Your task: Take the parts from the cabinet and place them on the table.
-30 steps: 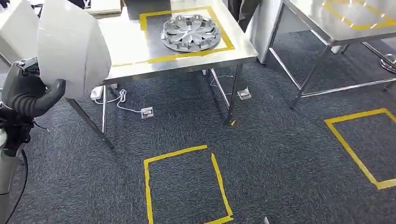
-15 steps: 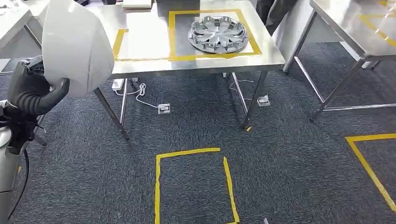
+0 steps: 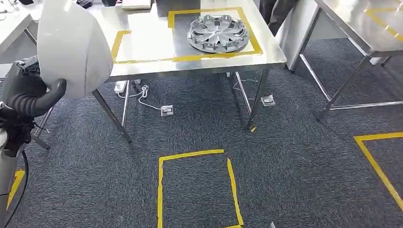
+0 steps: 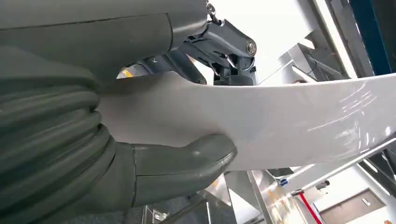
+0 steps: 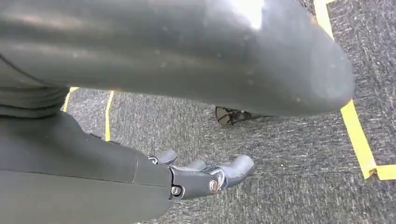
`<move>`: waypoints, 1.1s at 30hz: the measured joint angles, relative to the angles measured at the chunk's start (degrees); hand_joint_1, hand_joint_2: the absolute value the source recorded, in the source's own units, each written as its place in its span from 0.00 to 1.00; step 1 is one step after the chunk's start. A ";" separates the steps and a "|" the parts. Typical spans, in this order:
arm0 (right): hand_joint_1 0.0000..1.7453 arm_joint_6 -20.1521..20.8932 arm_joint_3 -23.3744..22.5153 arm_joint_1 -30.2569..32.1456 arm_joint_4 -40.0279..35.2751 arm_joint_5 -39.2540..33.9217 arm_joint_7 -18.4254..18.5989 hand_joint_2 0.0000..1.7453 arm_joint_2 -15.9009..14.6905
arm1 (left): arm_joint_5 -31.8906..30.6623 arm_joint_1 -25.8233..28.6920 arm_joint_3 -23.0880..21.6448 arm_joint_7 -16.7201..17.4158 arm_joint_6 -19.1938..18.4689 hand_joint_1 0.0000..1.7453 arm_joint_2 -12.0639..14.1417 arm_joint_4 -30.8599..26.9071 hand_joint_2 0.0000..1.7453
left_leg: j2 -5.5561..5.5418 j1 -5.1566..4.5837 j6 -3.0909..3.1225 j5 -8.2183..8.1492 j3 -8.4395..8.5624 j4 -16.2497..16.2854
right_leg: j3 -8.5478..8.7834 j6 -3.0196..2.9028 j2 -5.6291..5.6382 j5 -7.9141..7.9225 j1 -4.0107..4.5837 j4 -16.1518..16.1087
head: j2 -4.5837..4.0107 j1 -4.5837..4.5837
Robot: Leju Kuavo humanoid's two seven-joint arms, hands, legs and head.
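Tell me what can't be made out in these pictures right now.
- White panel: its full outline; cut off by the head view's top edge.
- Left hand: its fingers behind the panel, which covers them in the head view.
- Person beyond the table: cut off by the top edge.

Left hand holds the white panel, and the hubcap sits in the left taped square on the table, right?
Not quite. The left hand does hold the white panel, but the head view shows the hubcap in the right taped square on the table; the left square is bare.
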 joint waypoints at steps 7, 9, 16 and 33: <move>0.00 0.46 0.00 0.05 0.00 0.44 -0.57 0.00 -0.09 | 0.37 0.57 0.28 -0.48 -0.02 1.00 0.79 -0.22 1.00 | 0.28 0.98 0.64 0.90 1.16 -2.05 | -5.34 1.65 -0.08 -6.59 -0.22 11.52 | 0.00 0.28; 0.00 0.48 0.00 0.11 0.00 0.52 -0.79 0.00 -0.09 | 0.39 1.36 0.28 -0.48 -0.02 1.00 0.79 -0.22 1.00 | 0.24 1.13 0.42 0.70 0.89 -1.66 | -7.78 2.08 -0.09 -7.17 -0.54 15.94 | 0.00 0.26; 0.00 0.87 0.00 0.18 0.00 0.61 -1.07 0.00 -0.15 | 0.72 1.58 0.57 -0.74 -0.37 1.00 1.66 -0.33 1.00 | -0.15 1.59 -2.22 -0.42 0.40 0.23 | -0.50 0.80 0.44 -0.65 -0.64 1.04 | 0.02 0.30; 0.00 1.31 0.00 0.75 0.00 0.65 -1.20 0.00 -0.20 | 0.88 1.77 1.03 -1.44 -0.35 1.00 2.78 0.00 1.00 | 0.89 0.23 -0.39 -1.34 0.71 0.38 | 0.91 0.31 -0.11 -1.18 0.21 0.02 | 0.02 0.00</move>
